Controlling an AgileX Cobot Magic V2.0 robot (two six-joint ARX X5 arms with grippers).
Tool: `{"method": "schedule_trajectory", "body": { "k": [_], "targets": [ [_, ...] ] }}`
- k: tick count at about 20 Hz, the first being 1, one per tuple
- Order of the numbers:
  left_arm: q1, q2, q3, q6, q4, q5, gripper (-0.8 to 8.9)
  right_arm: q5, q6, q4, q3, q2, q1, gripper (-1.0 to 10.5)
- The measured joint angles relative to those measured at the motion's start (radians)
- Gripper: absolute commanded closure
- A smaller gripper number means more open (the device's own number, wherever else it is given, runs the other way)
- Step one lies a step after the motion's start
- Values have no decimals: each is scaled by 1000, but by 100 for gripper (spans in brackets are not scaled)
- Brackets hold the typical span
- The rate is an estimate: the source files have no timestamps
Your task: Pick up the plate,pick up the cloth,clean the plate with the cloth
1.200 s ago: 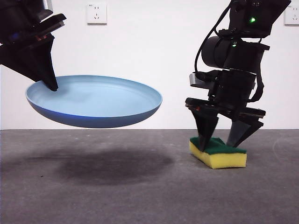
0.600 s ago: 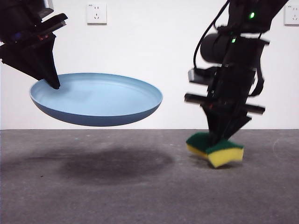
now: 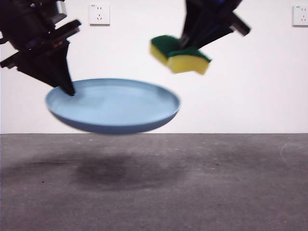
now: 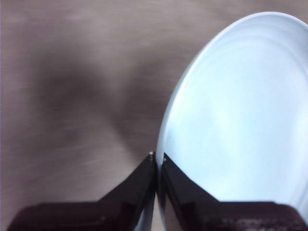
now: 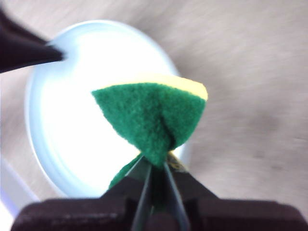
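Note:
My left gripper point(image 3: 67, 89) is shut on the left rim of the light-blue plate point(image 3: 115, 106) and holds it in the air above the table. In the left wrist view the jaws pinch the plate's rim point(image 4: 166, 144) at the gripper point(image 4: 158, 156). My right gripper point(image 3: 185, 45) is shut on the cloth, a yellow sponge with a green top point(image 3: 180, 55), and holds it high above the plate's right edge. In the right wrist view the squeezed sponge point(image 5: 151, 115) hangs over the plate point(image 5: 72, 120), with the gripper point(image 5: 156, 166) shut on it.
The grey table point(image 3: 216, 183) lies below, with the plate's shadow point(image 3: 115, 171) on it. A white wall with two sockets point(image 3: 99, 13) stands behind.
My right gripper closed on the sponge, lifted it off the table and carried it up and left above the plate. The plate moved slightly to the right.

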Motion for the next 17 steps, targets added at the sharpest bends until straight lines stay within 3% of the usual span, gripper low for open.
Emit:
{"method": "schedule_trajectory", "body": {
  "k": [4,11,17],
  "targets": [
    [-34,0,0,-7,-33,137,822,97,16,77,0,64,68,962],
    [-37,1,-2,-36,10,118,822,75,71,175,0,164,135,962],
    [-37,1,-3,-72,133,32,822,72,87,121,0,179,270,962]
  ]
}}
